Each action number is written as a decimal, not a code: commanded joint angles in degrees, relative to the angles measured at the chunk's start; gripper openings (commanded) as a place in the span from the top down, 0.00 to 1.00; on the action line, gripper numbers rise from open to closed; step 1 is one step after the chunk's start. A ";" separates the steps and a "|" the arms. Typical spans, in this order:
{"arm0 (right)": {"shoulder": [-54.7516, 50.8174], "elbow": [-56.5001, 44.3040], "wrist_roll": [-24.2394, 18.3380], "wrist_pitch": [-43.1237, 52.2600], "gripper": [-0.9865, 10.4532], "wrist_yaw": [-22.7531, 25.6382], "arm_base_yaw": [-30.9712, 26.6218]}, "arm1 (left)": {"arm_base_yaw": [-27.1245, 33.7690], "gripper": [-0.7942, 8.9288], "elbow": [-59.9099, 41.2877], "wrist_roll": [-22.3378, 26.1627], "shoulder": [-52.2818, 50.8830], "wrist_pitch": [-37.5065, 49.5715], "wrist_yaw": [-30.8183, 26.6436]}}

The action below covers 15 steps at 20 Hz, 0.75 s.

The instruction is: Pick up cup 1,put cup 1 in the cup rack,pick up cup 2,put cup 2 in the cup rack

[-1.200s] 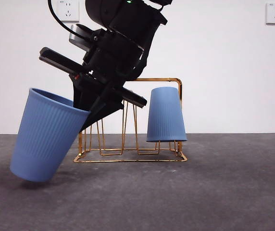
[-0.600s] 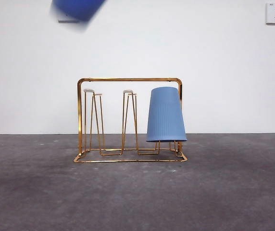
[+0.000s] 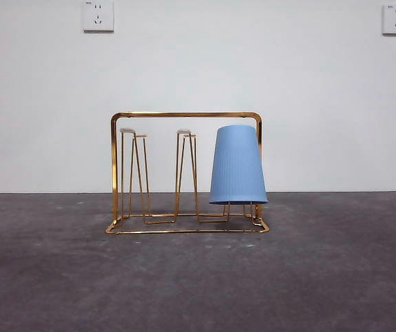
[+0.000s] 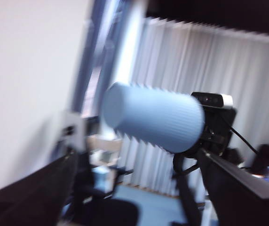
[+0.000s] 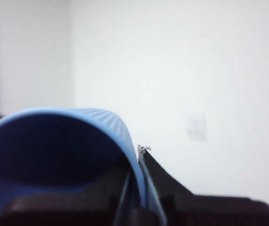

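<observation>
The gold cup rack (image 3: pixel 184 115) stands in the middle of the grey table (image 3: pixel 198 290). One blue cup (image 3: pixel 237 166) sits upside down on the rack, at the end farthest from the two bare prongs (image 3: pixel 134 135), so I think that part of the job is done.

The second blue cup (image 5: pixel 54 155) is up in the air, too high for the front view to show. The right gripper (image 5: pixel 139 162) is pinching its rim, with one jaw inside the cup and one outside. The left wrist view shows this cup lying almost on its side, with its flat bottom pointing away from the arm that holds it. The left gripper (image 4: pixel 137 157) holds nothing, and its jaws are spread wide apart.

The next job looks like putting this cup on a bare prong. To do it well, I would tip the cup all the way over so its mouth faces down. Then I would line the mouth up right over one prong, away from the cup already there and clear of the top bar. Go down slowly and straight. Let go only when the cup rests on the prong.
</observation>
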 commanded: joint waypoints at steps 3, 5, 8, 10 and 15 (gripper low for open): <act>-2.27 -0.35 -2.78 4.70 0.92 -7.41 0.04 | 0.07 0.42 -0.31 -12.07 7.76 17.57 6.27; -2.84 -0.35 -2.89 5.75 0.92 -9.03 0.04 | -0.39 0.39 -0.28 -17.64 11.54 26.97 8.81; -2.80 -0.35 -3.32 6.40 0.92 -9.57 0.04 | -1.90 0.39 -0.28 -25.38 16.90 41.92 10.27; -1.97 -0.35 -4.42 7.74 0.92 -9.60 0.04 | -2.89 0.39 -0.28 -30.12 20.11 50.53 10.23; 0.55 -0.35 -4.42 11.72 0.92 -9.81 0.04 | -3.96 0.39 -0.28 -34.93 25.35 61.51 9.18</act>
